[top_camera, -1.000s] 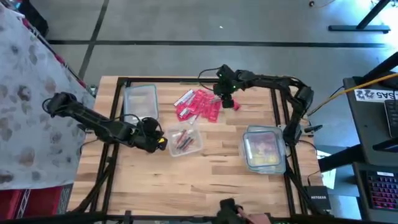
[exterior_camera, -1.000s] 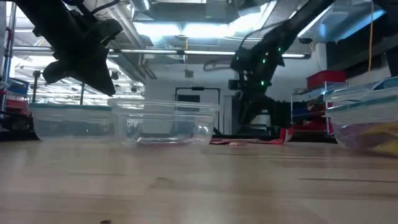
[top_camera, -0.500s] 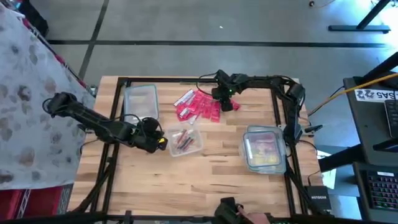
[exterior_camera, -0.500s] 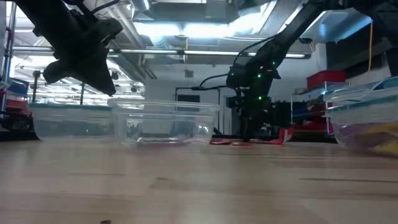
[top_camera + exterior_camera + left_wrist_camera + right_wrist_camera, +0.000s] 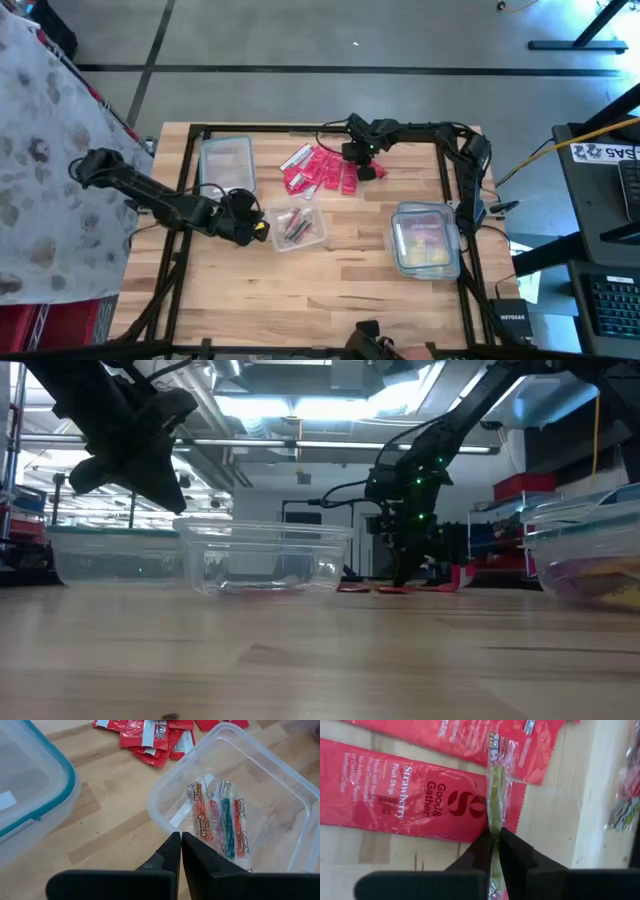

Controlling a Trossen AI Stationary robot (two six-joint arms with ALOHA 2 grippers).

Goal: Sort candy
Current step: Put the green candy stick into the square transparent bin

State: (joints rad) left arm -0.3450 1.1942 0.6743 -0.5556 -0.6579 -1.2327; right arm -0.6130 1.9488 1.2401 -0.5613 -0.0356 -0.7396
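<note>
We see the right gripper (image 5: 493,840) down at the far-centre of the table (image 5: 330,280), at the right edge of the red candy pile (image 5: 320,168). In the right wrist view its fingers are pinched tight on a thin green candy stick (image 5: 495,795) in clear wrap, which lies over a flat red strawberry fruit strip (image 5: 420,795). More red wrappers sit beyond it.

The left gripper (image 5: 176,851) hangs just beside the small clear tub (image 5: 296,228) in mid-table, on the tub's left side in the high view. Its fingers are pressed together w/ nothing between them. In the low view it sits above the table, not touching it.

In the left wrist view we see that tub holds several long punch sticks (image 5: 220,817), orange, red & teal, lying side by side on its floor.

A teal-rimmed container (image 5: 226,162) stands far-left, near the pile. Another teal-rimmed container (image 5: 425,240) stands on the right side w/ yellow & pink pieces inside; can't tell exact kinds.

A few red strips lie spread toward the far-left of the pile, one w/ a white end.
</note>
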